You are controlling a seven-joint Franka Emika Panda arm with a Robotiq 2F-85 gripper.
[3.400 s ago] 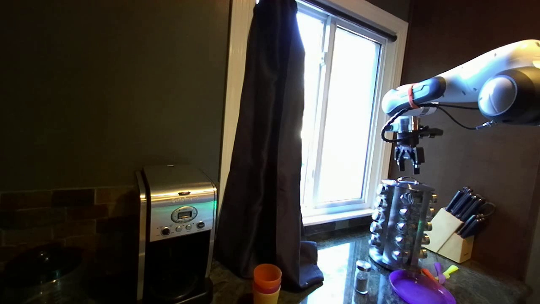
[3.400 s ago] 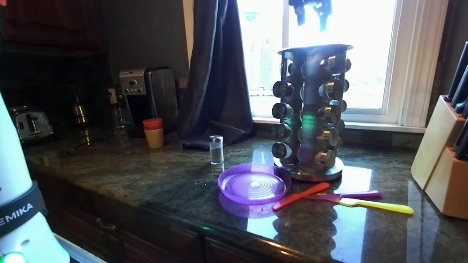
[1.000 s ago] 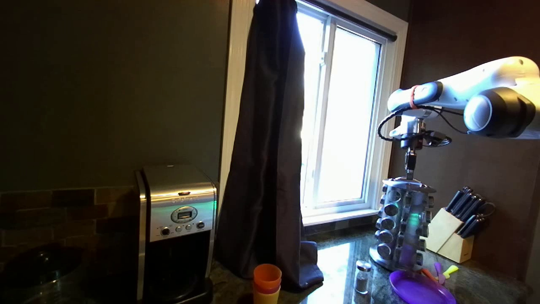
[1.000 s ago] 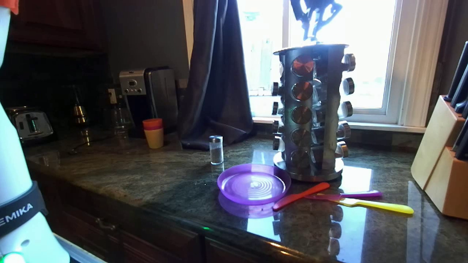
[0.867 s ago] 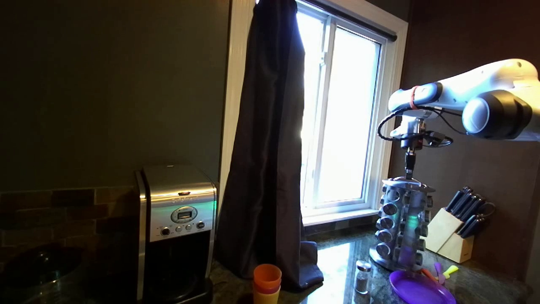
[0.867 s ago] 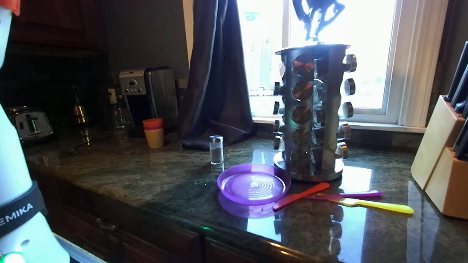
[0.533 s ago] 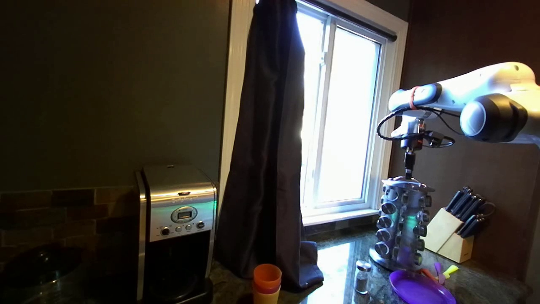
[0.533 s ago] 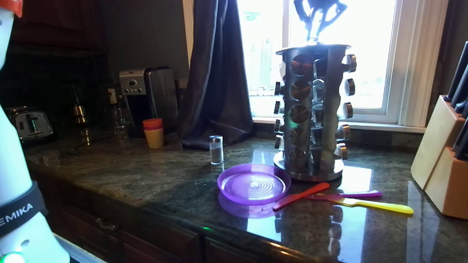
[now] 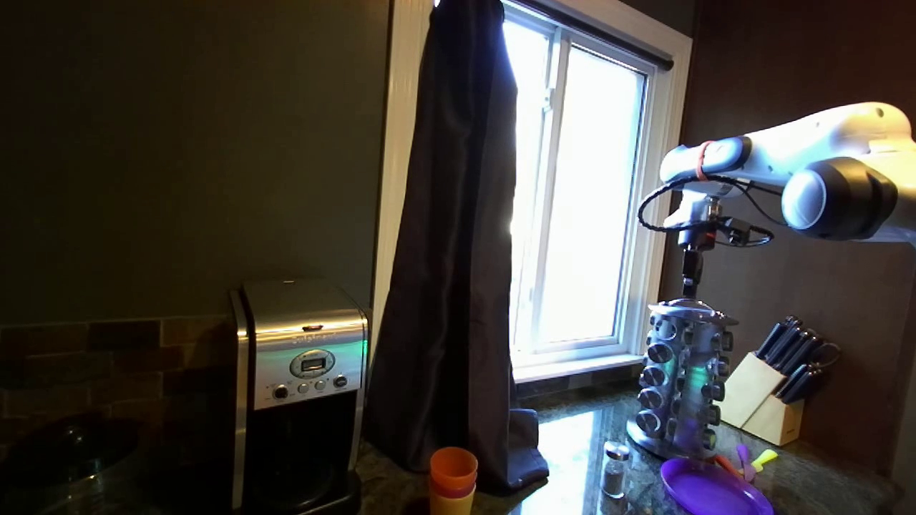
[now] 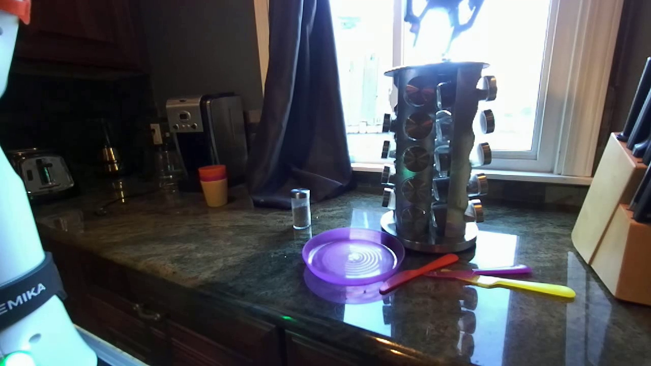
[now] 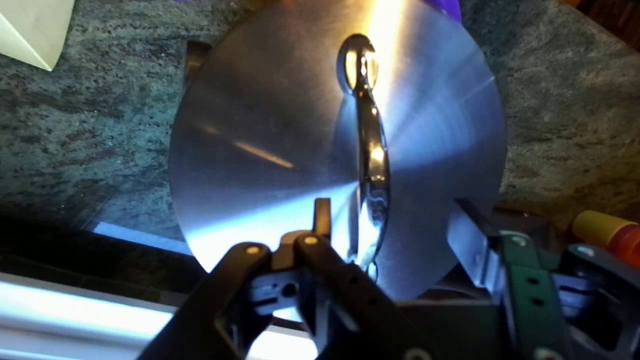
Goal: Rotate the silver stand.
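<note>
While the silver stand [image 10: 432,157] stood upright on the desk [image 10: 218,244], in front of the window [image 9: 597,200], we had our fingers [image 11: 470,245] spread apart above its top, one to each side of the handle [image 11: 372,170] and gripping nothing. The handle lay nearer to one finger than to the other. We took this for the grasping step or the letting go; the moment alone did not tell us which, nor how much turning was done. If some was left, we judged that the next move called for centring over the handle, closing on it and twisting about the stand's upright axis, without a sideways drag; if none, a straight lift clear.

The desk was dark, mottled and glossy, and gave back the daylight. Close by the base [image 10: 432,246] we saw a purple plate [image 10: 353,256], whether touching we could not tell, with a red knife [image 10: 419,274], a purple knife [image 10: 501,271] and a yellow knife [image 10: 529,286] near it. A glass shaker [image 10: 300,209] stood farther off, and past it stacked cups [image 10: 213,186] near the coffee maker [image 9: 300,372]; on the stand's other side, a knife block [image 10: 605,203]. Around all this the room was dim, with a dark curtain [image 9: 458,250] hanging down one side of the window.
</note>
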